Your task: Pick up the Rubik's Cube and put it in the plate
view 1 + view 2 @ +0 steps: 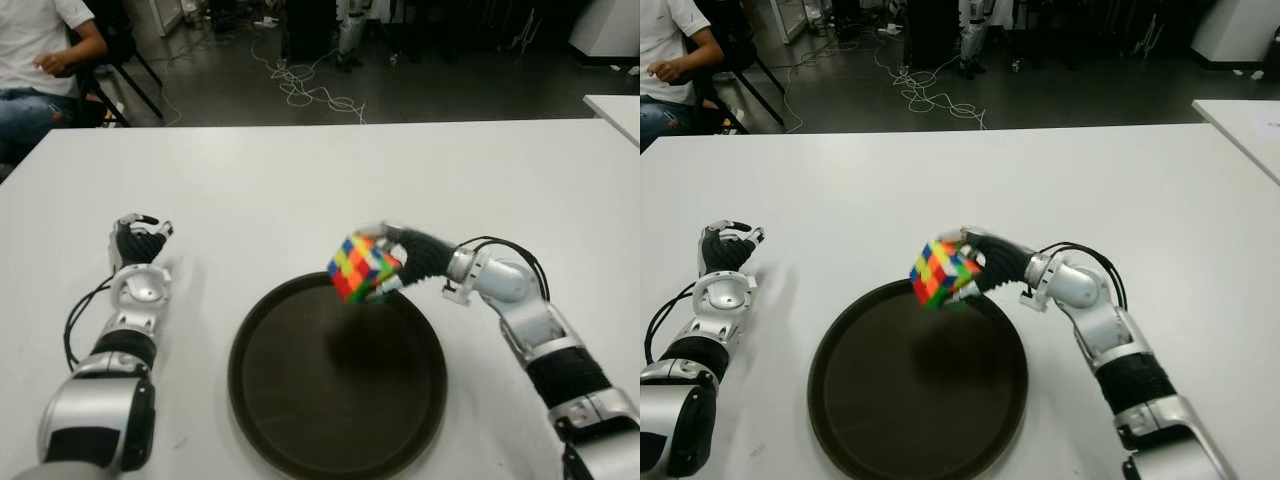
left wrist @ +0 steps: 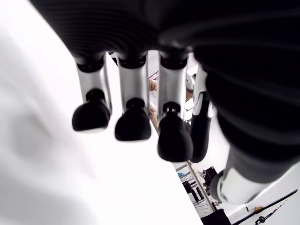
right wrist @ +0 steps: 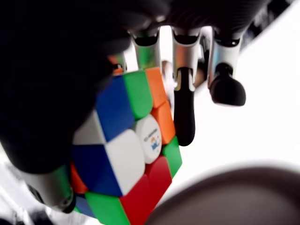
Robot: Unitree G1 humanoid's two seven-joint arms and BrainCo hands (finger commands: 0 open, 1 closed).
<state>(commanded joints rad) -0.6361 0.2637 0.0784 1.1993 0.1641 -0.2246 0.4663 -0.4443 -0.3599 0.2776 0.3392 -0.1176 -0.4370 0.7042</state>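
Right hand (image 1: 395, 262) has the Rubik's Cube (image 1: 363, 267) pinched between thumb and fingers (image 3: 183, 112), held in the air over the far rim of the dark round plate (image 1: 270, 410). Cube is clear of the plate floor, tilted on a corner, not square to the table.

Handling, my read: rigid plastic, light, won't deform under grip. Faces are smooth and glossy, so it can slip or twist if held by edges. Layers can also rotate under uneven squeeze. Best hold is opposing flat faces, pads centred on the middle row. Wrist view shows the thumb side covering one face and one finger down the opposite side; two other fingers stand off the cube, so the grip looks marginal. Drop-tolerant, but it'd bounce or roll on the plate if let go from height.

Left hand (image 1: 140, 245) is idle near the white table (image 1: 300, 180) on the left of the plate, fingers loosely curled, holding nothing.
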